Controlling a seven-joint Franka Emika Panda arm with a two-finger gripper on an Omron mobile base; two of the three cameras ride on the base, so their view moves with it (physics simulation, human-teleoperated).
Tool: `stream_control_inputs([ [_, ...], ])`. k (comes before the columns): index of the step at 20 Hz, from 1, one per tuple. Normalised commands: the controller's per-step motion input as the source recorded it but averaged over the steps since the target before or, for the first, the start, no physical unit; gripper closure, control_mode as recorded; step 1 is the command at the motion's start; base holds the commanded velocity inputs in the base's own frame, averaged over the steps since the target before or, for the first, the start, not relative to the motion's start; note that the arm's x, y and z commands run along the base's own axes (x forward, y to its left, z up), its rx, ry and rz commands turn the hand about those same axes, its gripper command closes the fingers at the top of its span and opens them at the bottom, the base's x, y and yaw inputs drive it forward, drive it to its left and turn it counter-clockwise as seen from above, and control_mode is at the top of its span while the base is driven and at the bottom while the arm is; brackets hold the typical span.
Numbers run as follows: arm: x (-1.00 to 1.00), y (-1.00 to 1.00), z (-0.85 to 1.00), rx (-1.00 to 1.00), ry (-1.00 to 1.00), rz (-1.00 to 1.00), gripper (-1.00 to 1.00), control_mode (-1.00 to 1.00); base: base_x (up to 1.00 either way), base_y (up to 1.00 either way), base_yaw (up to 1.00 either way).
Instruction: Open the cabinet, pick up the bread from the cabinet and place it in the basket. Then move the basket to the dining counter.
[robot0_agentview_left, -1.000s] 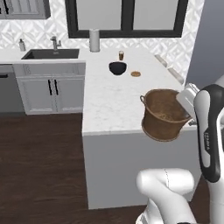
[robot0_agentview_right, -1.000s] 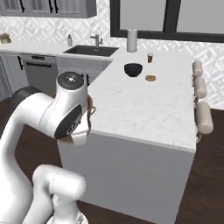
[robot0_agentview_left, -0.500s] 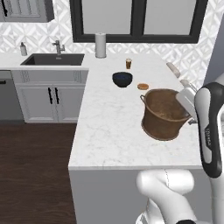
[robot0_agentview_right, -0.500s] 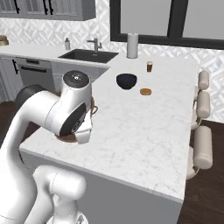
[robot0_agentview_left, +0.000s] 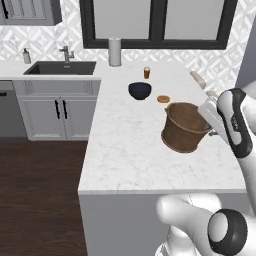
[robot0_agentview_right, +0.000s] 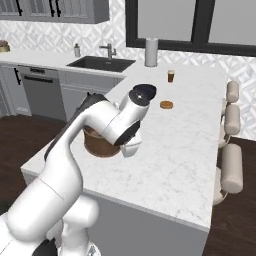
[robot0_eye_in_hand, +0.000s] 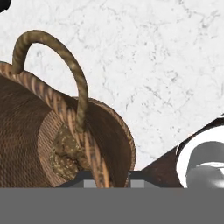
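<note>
Bread (robot0_eye_in_hand: 65, 151) inside basket (robot0_agentview_left: 184, 128), its rim in narrowed gripper (robot0_eye_in_hand: 106, 175)

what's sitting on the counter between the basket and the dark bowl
A small flat brown round thing lies between the basket and dark bowl, seen in the left base view.

Basket (robot0_agentview_left: 184, 131): round, brown, woven, tapering downward, small looped rim handle (robot0_eye_in_hand: 65, 59); tilted, above the white marble tabletop (robot0_agentview_left: 130, 150), around the middle of its near part. Bread (robot0_eye_in_hand: 65, 151): small lumpy brown roll, lying inside on the basket's bottom.
</note>
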Motion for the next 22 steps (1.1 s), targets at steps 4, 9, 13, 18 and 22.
stream_control_inputs([
  [4, 1.0, -0.12, -0.73, 0.0, 0.01, -0.04, 1.0, -1.0, 0.0, 0.0, 0.0],
  [9, 0.99, -0.16, -0.48, 0.0, 0.06, -0.06, 1.0, -1.0, 0.0, 0.0, 0.0],
  [13, 0.72, 0.0, -0.46, -0.01, 0.01, -0.04, 1.0, -1.0, 0.0, 0.0, 0.0],
  [18, 0.4, 0.0, -0.72, -0.01, 0.1, 0.0, 1.0, -1.0, 0.0, 0.0, 0.0],
  [22, 0.06, 0.0, -0.61, 0.0, 0.08, 0.0, 1.0, -1.0, 0.0, 0.0, 0.0],
])
